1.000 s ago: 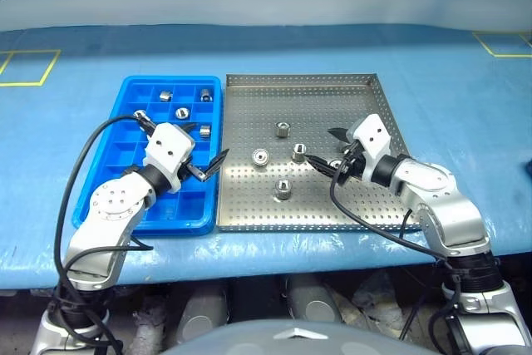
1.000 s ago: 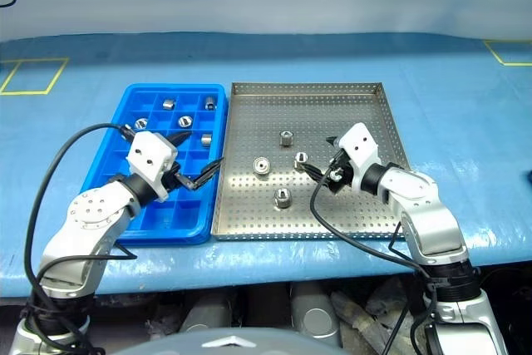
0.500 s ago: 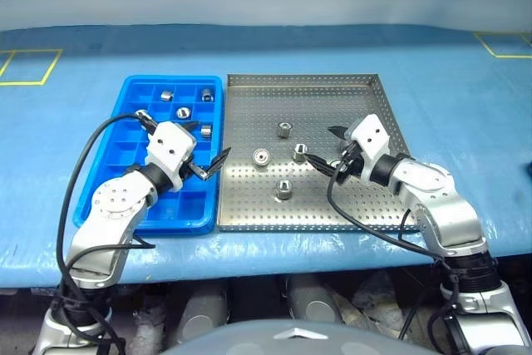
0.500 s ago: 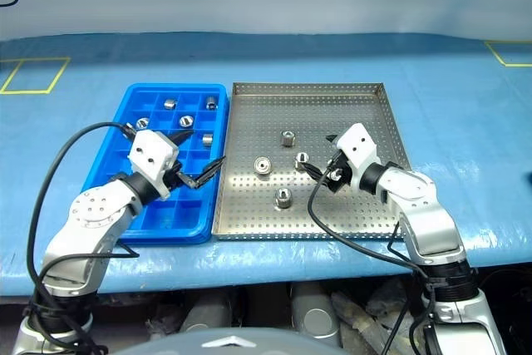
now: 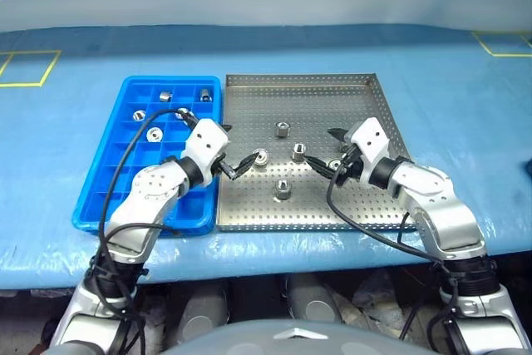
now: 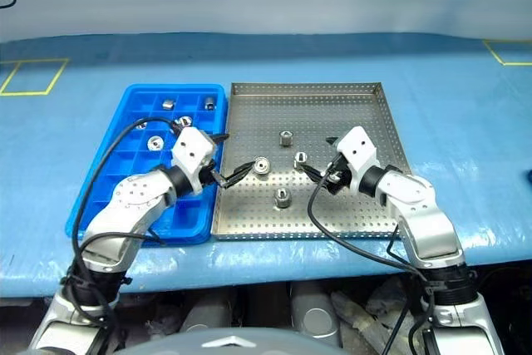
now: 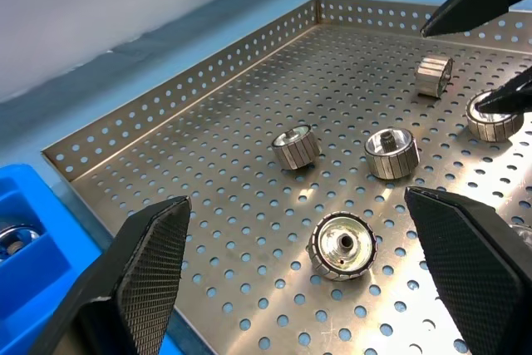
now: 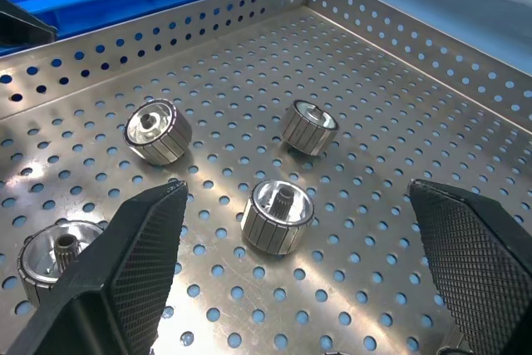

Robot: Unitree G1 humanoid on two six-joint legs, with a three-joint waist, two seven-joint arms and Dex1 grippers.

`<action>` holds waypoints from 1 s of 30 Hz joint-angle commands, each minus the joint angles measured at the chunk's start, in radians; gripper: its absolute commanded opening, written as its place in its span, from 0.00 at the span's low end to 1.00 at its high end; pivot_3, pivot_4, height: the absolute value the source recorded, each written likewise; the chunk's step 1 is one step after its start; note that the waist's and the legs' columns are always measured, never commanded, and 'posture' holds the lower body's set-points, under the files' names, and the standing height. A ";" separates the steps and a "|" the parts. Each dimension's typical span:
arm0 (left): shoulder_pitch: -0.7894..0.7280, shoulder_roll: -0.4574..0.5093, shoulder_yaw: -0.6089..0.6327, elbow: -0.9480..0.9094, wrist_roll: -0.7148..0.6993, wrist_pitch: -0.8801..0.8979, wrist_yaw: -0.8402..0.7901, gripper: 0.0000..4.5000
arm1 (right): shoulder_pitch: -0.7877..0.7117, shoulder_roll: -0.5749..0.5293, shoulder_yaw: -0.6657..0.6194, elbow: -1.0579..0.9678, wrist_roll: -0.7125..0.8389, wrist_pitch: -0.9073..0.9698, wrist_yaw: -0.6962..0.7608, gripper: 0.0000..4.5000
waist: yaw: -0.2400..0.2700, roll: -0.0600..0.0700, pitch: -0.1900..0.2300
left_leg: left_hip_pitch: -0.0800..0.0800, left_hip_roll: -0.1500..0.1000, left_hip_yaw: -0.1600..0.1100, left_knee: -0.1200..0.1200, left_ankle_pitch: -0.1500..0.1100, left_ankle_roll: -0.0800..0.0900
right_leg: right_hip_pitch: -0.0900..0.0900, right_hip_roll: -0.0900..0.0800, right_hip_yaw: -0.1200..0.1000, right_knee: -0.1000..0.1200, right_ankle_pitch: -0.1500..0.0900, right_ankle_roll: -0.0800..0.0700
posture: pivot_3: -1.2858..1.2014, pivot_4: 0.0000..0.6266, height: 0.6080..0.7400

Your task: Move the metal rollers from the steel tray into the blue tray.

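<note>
Both tools are released: the left tool [image 5: 236, 165] has a roller [image 5: 261, 156] just ahead, the right tool [image 5: 323, 152] is beside another [image 5: 299, 153] in the steel tray [image 5: 366, 81]; clenching off-centre could roll them away from the blue tray [image 5: 104, 201]

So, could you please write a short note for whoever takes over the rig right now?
Left pincer: open and empty, over the left side of the steel tray, next to one roller.
Right pincer: open and empty, low over the same tray, beside another roller.
Metal rollers: six lie loose in the steel tray.
Blue tray: at least four rollers sit in its far compartments; part of it is hidden.
Done: some rollers moved. Left: the six in the steel tray.
</note>
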 commanded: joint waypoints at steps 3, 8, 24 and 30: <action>-0.088 -0.044 -0.037 0.079 0.066 0.055 0.056 1.00 | 0.006 0.000 -0.022 -0.044 0.004 -0.023 -0.013 0.99 | -0.003 0.000 0.000 | 0.000 0.000 0.000 0.000 0.000 0.000 | 0.000 0.000 0.000 0.000 0.000 0.000 | 0.44 0.24 1.00; -0.139 -0.076 -0.080 0.144 0.087 0.056 0.042 1.00 | 0.007 0.002 -0.017 -0.049 0.004 -0.023 -0.016 0.99 | -0.006 0.000 0.000 | 0.000 0.000 0.000 0.000 0.000 0.000 | 0.000 0.000 0.000 0.000 0.000 0.000 | 0.44 0.24 1.00; -0.213 -0.128 -0.145 0.276 0.131 0.159 0.036 1.00 | 0.018 0.007 -0.016 -0.058 0.005 -0.025 -0.022 0.99 | -0.011 0.001 0.000 | 0.000 0.000 0.001 0.001 0.000 0.000 | 0.001 0.000 0.001 0.001 0.001 0.001 | 0.43 0.24 1.00; -0.246 -0.159 -0.150 0.326 0.136 0.182 0.027 1.00 | 0.023 0.008 -0.020 -0.062 0.004 -0.027 -0.026 0.99 | -0.013 0.001 0.000 | 0.001 0.000 0.001 0.001 0.000 0.000 | 0.000 0.000 0.002 0.001 0.001 0.001 | 0.43 0.24 1.00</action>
